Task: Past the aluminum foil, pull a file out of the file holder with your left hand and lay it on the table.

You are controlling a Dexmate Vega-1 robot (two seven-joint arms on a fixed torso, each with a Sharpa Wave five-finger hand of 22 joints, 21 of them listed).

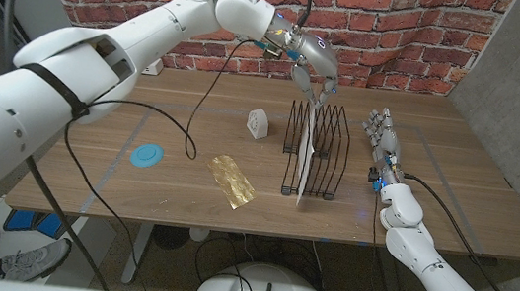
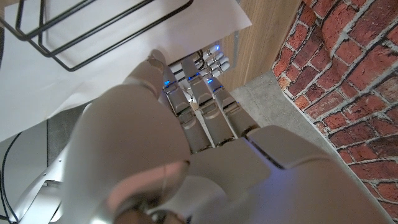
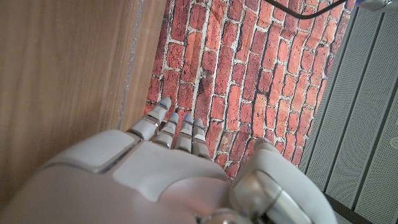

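A black wire file holder (image 1: 324, 153) stands on the wooden table (image 1: 463, 195) just right of centre. One white file (image 1: 306, 166) stands upright in it, its top rising above the wires. My left hand (image 1: 312, 64) reaches in from above and pinches the file's top edge; in the left wrist view that hand (image 2: 186, 162) has thumb and fingers closed on the white file (image 2: 87, 99). A crumpled piece of golden aluminum foil (image 1: 233, 179) lies in front and left of the holder. My right hand (image 1: 381, 139) hovers above the table right of the holder, fingers straight, holding nothing.
A small white house-shaped object (image 1: 258, 122) sits left of the holder. A blue disc (image 1: 147, 155) lies on the table's left part. A black cable hangs from my left arm over the table. A brick wall (image 3: 249, 68) runs behind the table.
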